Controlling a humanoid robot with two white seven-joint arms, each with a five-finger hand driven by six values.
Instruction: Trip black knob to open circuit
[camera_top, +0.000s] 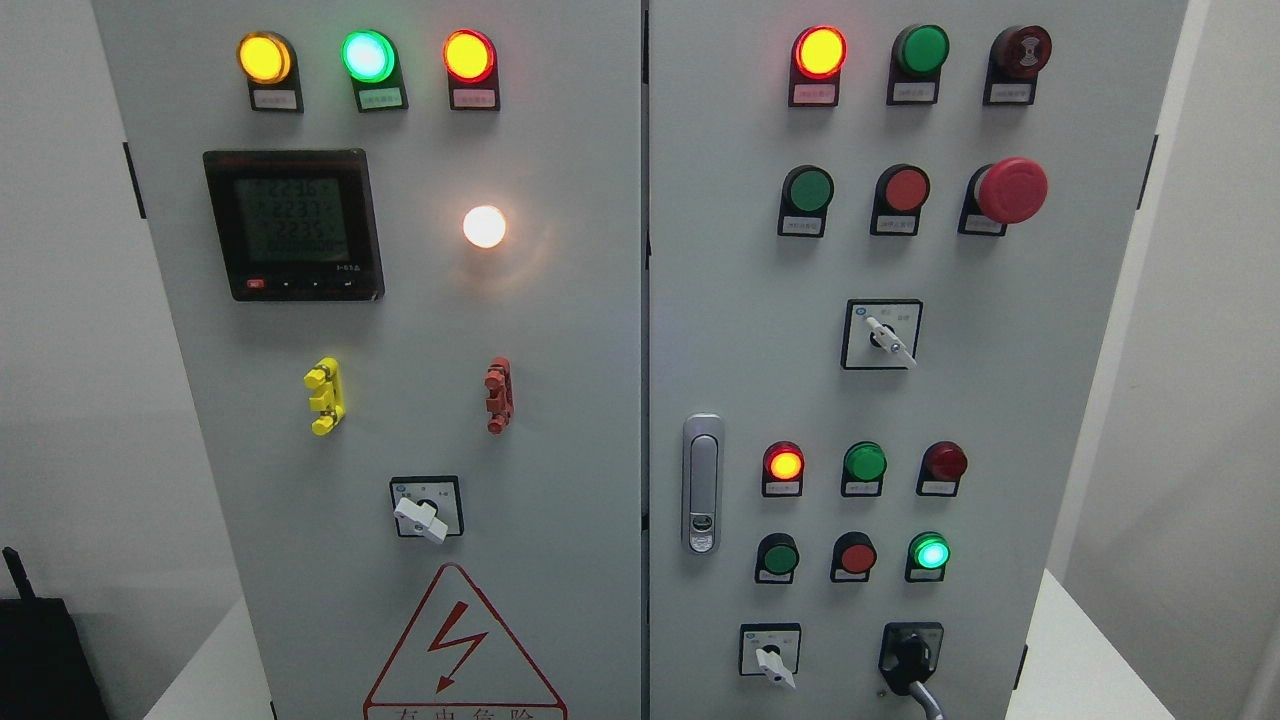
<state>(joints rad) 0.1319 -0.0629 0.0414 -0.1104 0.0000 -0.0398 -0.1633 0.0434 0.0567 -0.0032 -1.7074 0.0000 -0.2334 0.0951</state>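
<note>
A grey electrical cabinet with two doors fills the head view. The black knob (909, 655) sits on a black square plate at the bottom of the right door (1000, 400), with a grey lever or cable running down from it to the frame's lower edge. No robot hand or arm shows anywhere in the frame.
White selector switches (420, 515) (773, 662) (884, 338), a red mushroom stop button (1010, 190), lit and unlit lamps, a silver door handle (702, 485), a digital meter (293, 225) and a lightning warning triangle (462, 650) cover the panels. A black object (35, 650) stands at lower left.
</note>
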